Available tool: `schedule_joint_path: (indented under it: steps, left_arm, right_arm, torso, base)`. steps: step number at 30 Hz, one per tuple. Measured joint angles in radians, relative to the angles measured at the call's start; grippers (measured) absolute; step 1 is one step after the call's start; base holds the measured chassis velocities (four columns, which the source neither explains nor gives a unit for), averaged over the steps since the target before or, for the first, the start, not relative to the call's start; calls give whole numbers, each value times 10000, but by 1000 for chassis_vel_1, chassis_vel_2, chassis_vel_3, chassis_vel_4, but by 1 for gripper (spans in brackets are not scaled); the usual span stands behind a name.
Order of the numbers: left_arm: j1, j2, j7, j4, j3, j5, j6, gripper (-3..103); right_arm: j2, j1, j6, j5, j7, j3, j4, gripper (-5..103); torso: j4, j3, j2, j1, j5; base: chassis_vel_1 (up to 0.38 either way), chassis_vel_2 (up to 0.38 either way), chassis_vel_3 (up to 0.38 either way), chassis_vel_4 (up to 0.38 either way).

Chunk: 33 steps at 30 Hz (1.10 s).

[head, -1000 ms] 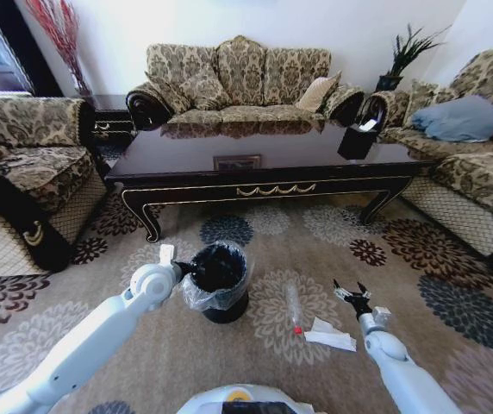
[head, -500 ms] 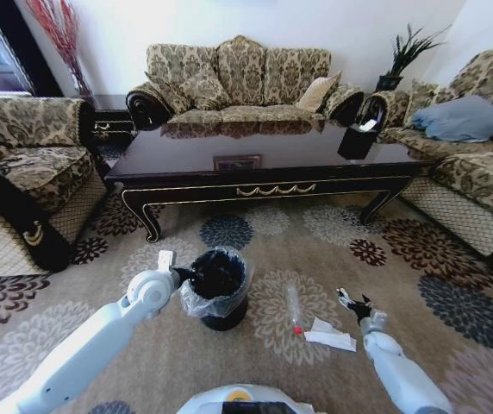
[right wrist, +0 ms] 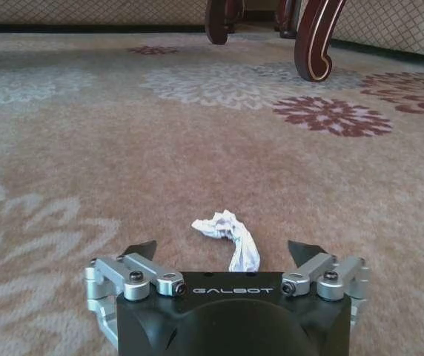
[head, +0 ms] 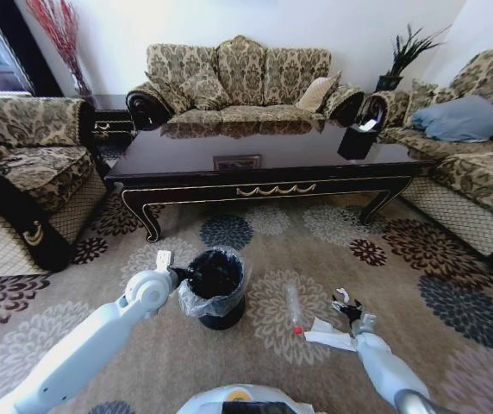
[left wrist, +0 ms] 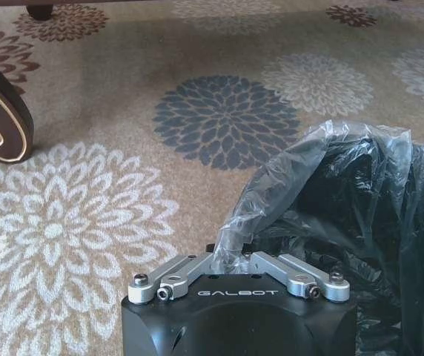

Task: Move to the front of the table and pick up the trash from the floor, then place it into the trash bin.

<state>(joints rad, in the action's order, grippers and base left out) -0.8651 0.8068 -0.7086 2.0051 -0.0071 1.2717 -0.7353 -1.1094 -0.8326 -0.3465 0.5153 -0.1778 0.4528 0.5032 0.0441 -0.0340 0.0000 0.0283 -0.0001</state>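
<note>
**Right pincer low over the paper, left pincer clamped on the bin liner**

In the head view my right pincer (head: pixel 345 304) sat lower right of centre, close to the carpet, its fingers spread apart with nothing gripped between them. Just beside it, toward the frame's bottom, lay the flat white paper (head: pixel 329 335), and left of that the slim clear tube with a red tip (head: pixel 294 309), running nearly vertical in the frame. My right wrist camera showed a crumpled white paper scrap (right wrist: pixel 229 236) on the carpet at lower centre, lying between my two dark fingertips (right wrist: pixel 138 250) but not touched by either.

My left pincer (head: pixel 177 272) was left of centre in the head view, at the rim of the trash bin (head: pixel 215 289). In the left wrist view it (left wrist: pixel 227 256) was clenched on a fold of the grey plastic liner (left wrist: pixel 286 170), which rose from between the jaws toward the right of the frame; the bin's black inside filled the lower right.

The dark glossy coffee table (head: pixel 264 168) spanned the middle of the head view, above the bin, with a black tissue box (head: pixel 356 140) on its right end.
</note>
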Motion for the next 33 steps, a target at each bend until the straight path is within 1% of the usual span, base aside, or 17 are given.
schedule_joint_path:
  steps: [1,2,4,7,9,12,13,15,16,17,19,21,25,29,33]
  left_arm:
    - [-31,15,33,0,-33,-5,1,3]
    - [-37,14,59,4,-55,-4,0,3]
    - [-37,6,62,9,-61,-3,0,3]
    - [-51,-51,70,48,-138,16,0,3]
    - [-76,-59,74,65,-168,19,0,3]
    - [-202,-88,82,139,-267,24,-1,3]
    - [-202,-88,82,139,-267,24,-1,3]
    - [-257,-90,84,174,-316,29,-2,3]
    - [-257,-90,84,174,-316,29,-2,3]
    - [-289,-96,84,190,-349,29,-2,3]
    - [-330,-106,86,209,-401,26,-2,3]
    - [-344,-108,87,222,-418,26,-2,3]
    - [-372,-112,90,260,-454,26,-2,3]
    - [-427,-133,90,325,-473,16,-2,3]
    - [-475,-164,88,380,-502,10,-2,3]
  right_arm:
    - [-8,57,-4,-2,-2,3,-40,90]
    - [6,135,-5,-5,-18,1,-126,85]
    - [26,180,-8,-17,-35,-1,-192,85]
    - [57,434,-38,-88,-103,31,-552,68]
    - [32,454,-36,-90,-105,40,-569,68]
    - [-153,557,19,-107,-102,79,-643,52]
    - [-153,557,19,-107,-102,79,-643,52]
    - [-220,597,73,-107,-89,92,-694,41]
    - [-220,597,73,-107,-89,92,-694,41]
    - [-239,595,89,-111,-85,95,-696,36]
    - [-250,566,100,-119,-82,102,-695,25]
    - [-250,544,102,-125,-80,105,-685,25]
    - [-207,451,110,-132,-70,122,-624,4]
    - [-123,349,114,-132,-64,137,-557,0]
    - [-58,267,114,-113,-53,145,-475,0]
  torso:
    - [-1,0,0,0,1]
    - [-2,0,0,0,2]
    - [-2,0,0,0,3]
    - [2,0,0,1,-1]
    - [3,0,0,0,0]
    - [-3,1,0,0,4]
    - [-3,1,0,0,4]
    - [-2,0,0,0,0]
    - [-2,0,0,0,0]
    - [2,0,0,0,0]
    - [0,0,0,0,0]
    - [-1,0,0,0,0]
    - [-1,0,0,0,1]
    - [0,1,0,0,1]
    - [-1,0,0,0,2]
  base:
    - [0,0,0,0]
    - [0,0,0,0]
    - [0,0,0,0]
    - [0,0,0,0]
    - [0,0,0,0]
    - [0,0,0,0]
    - [0,0,0,0]
    - [0,0,0,0]
    - [0,0,0,0]
    - [0,0,0,0]
    - [0,0,0,0]
    - [0,0,0,0]
    - [0,0,0,0]
    - [0,0,0,0]
    - [0,0,0,0]
